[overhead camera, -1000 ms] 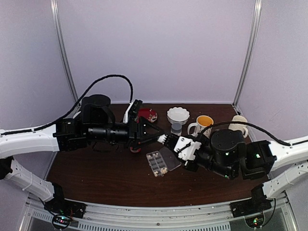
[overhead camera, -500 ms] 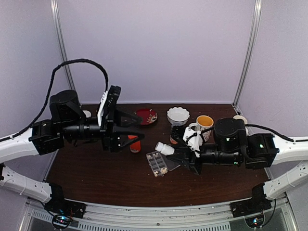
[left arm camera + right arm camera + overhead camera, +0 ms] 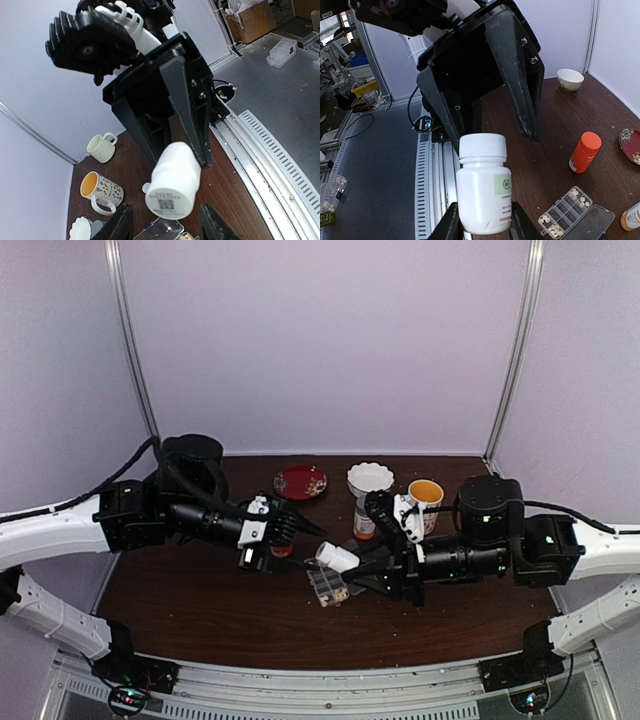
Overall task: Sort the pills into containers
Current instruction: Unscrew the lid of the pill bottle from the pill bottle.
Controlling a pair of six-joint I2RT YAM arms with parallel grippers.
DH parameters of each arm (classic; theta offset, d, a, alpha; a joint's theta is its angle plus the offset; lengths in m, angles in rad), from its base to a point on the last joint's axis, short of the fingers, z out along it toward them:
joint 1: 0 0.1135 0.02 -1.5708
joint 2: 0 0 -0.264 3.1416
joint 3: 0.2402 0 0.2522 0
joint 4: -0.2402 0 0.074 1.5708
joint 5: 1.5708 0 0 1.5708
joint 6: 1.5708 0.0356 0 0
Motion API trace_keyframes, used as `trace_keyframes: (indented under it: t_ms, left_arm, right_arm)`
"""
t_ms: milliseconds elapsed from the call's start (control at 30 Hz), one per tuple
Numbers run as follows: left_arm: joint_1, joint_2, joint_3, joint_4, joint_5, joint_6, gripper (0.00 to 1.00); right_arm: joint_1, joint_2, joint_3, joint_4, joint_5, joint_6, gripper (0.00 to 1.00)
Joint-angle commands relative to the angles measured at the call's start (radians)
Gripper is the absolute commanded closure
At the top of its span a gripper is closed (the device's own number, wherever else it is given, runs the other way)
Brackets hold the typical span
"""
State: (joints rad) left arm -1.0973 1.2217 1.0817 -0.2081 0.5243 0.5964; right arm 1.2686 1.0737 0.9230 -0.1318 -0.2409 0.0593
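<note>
Right hand (image 3: 483, 220) clamps a white pill bottle (image 3: 481, 185) in the air, cap toward the left hand (image 3: 300, 532), whose jaws stand parted and empty. Nearby on the worktop (image 3: 200, 600), pale pills (image 3: 575, 192) fill cells (image 3: 563, 202) of the open clear pill box (image 3: 327, 585).

Soft even light, grainy overhead view, undistorted wrist views

You have a dark brown table (image 3: 200, 610). A clear pill box (image 3: 563, 213) lies open on it. Behind the box sit a red plate (image 3: 300, 481), a white bowl (image 3: 370, 478) and a mug (image 3: 425, 495). An orange bottle (image 3: 584, 152) stands just left of the box.
</note>
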Motion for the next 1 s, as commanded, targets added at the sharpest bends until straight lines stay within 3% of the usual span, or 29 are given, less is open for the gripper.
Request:
trace_keyframes:
  t_ms: [0, 233, 433, 800, 967]
  left_arm:
    - [-0.007, 0.009, 0.041, 0.004, 0.036, 0.073, 0.54]
    - [-0.008, 0.008, 0.034, 0.008, 0.073, 0.068, 0.55]
    - [-0.007, 0.017, 0.036, -0.017, 0.091, 0.084, 0.7]
    - [-0.008, 0.042, 0.06, -0.048, 0.076, 0.066, 0.76]
    - [-0.007, 0.064, 0.083, -0.046, 0.055, -0.01, 0.8]
  right_arm:
    - [-0.007, 0.024, 0.021, 0.014, -0.055, 0.021, 0.96]
    - [-0.01, 0.038, 0.026, 0.019, -0.05, 0.017, 0.96]
    - [-0.014, 0.038, 0.028, 0.029, -0.061, 0.02, 0.96]
    - [-0.018, 0.049, 0.033, 0.029, -0.065, 0.018, 0.96]
    - [-0.019, 0.056, 0.045, 0.009, -0.062, 0.002, 0.96]
